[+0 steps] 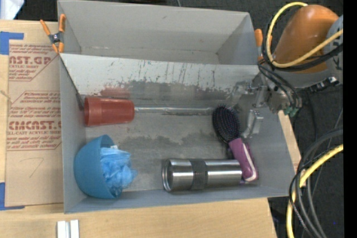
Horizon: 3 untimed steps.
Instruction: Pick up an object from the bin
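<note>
1. Grey sheet-metal walls and a scuffed floor make up the bin (167, 36). All places below are given from the black oval hairbrush with the magenta handle (233, 139), which lies flat on the bin floor.
2. The claw (255, 114) hangs just beside the brush's bristled head, on the side away from the rest of the things and close to the bin wall. The arm's orange wrist cover (304, 36) sits farther out beyond it.
3. Whether the claw is released or clenched cannot be told from this angle.
4. A brushed-steel cylindrical flask (203, 174) lies on its side with one end touching or nearly touching the brush handle.
5. A red plastic cup (109, 111) lies tipped over well apart from the brush, across the floor. A round blue bowl (89, 173) holding crumpled pale-blue material (118, 171) sits beyond the flask's far end.
6. Judged step: the approach. Every thing rests on the floor, so the pick is not yet made, and the brush is the nearest candidate.
7. Judged next move: shift over the brush's narrow neck or handle, line the claw up across it, come down and close. The near wall leaves little room on that side, and the flask crowds the handle end.
</note>
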{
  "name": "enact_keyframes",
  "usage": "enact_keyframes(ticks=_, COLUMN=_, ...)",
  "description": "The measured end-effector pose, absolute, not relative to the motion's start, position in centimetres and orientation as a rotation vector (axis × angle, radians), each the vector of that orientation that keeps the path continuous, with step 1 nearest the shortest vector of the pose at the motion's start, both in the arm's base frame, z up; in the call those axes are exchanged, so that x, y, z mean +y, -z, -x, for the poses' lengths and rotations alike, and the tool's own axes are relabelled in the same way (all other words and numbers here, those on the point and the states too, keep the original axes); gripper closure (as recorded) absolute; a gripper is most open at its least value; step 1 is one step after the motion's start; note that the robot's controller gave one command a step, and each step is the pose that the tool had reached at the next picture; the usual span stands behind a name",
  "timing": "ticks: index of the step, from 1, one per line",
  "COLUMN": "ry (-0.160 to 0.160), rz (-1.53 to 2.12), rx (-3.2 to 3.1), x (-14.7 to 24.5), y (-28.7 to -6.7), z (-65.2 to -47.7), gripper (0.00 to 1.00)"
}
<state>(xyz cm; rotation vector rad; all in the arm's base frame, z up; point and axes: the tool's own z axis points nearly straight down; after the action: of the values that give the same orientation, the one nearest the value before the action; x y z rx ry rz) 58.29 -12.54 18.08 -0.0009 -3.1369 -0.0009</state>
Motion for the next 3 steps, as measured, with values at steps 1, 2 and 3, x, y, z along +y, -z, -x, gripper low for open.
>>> enact_keyframes(ticks=1, ry=-0.001, rz=-0.001, rx=-3.144, x=-12.5, y=-18.5, z=-58.5, gripper=0.00)
enact_keyframes(ticks=2, ry=0.000, rz=0.301, rx=-3.157, x=-11.0, y=-7.6, z=-56.8, gripper=0.00)
enact_keyframes(ticks=3, ry=-0.003, rz=0.427, rx=-3.128, x=-13.9, y=-12.8, z=-55.5, gripper=0.00)
